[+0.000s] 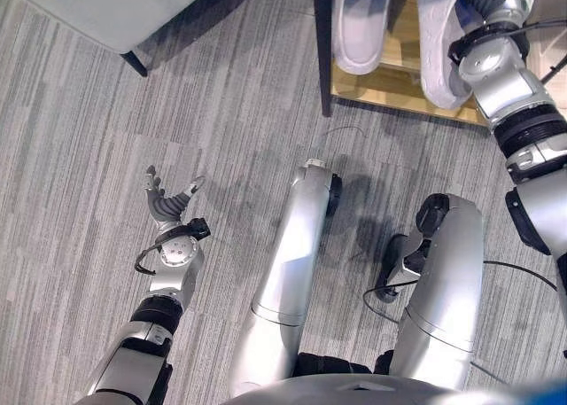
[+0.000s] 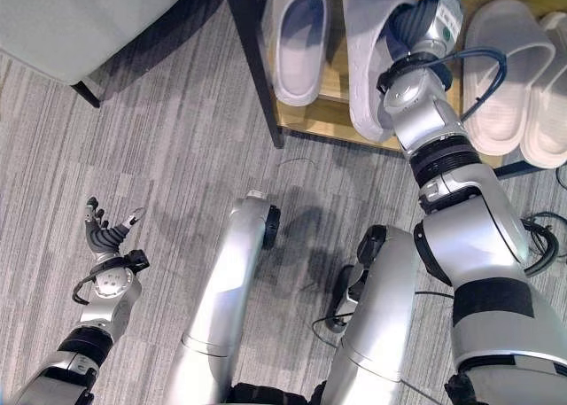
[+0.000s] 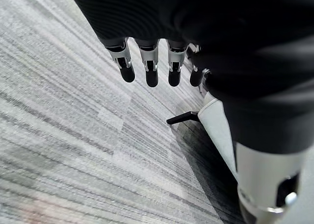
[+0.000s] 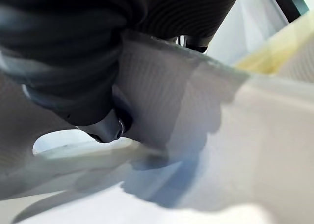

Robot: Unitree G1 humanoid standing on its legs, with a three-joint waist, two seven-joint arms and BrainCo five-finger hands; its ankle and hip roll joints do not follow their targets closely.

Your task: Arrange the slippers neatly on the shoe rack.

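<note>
My right hand [image 2: 427,17] is up at the wooden shoe rack [image 2: 323,114], shut on a light grey slipper [image 2: 370,64]. In the right wrist view the thumb [image 4: 105,128] presses on the slipper's strap [image 4: 196,111] and the fingers curl behind it. The held slipper [image 1: 438,55] lies lengthwise on the shelf, its heel end at the front edge. A matching grey slipper [image 2: 301,37] rests flat on the shelf just to its left. My left hand [image 1: 168,206] hovers open over the carpet, far from the rack, fingers [image 3: 147,72] straight and holding nothing.
A pair of beige slippers [image 2: 505,77] lies on the rack to the right of the held one. The rack's dark post [image 1: 322,50] stands at its left corner. Grey furniture [image 1: 115,11] with a dark leg [image 1: 135,64] stands at the back left on striped grey carpet.
</note>
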